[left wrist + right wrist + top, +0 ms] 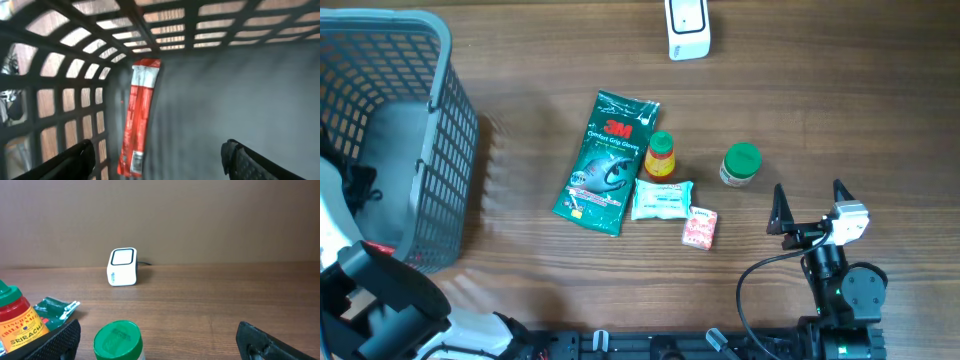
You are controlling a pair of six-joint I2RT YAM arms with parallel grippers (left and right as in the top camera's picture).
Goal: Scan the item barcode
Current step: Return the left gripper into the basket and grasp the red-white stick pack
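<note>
Both gape wide: my left gripper (157, 152) inside the basket (60, 95) over a long red packet (137, 115), my right gripper (808, 195) above the table (820, 90).

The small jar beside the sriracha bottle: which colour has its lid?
The lid is green; the right wrist view shows it best.

Grey mesh basket (452, 150), red packet (137, 115), white scanner (687, 28).

Wide open stretch of bare brown wooden table (860, 100) at upper right, a clear lane to the white box-shaped scanner (687, 28) at top centre. Mid-frame is crowded: green plastic glove packet (608, 160), green-capped orange sauce bottle (660, 158) and green-lidded jar (741, 165). The grey plastic mesh basket (450, 150) walls off the left.
</note>
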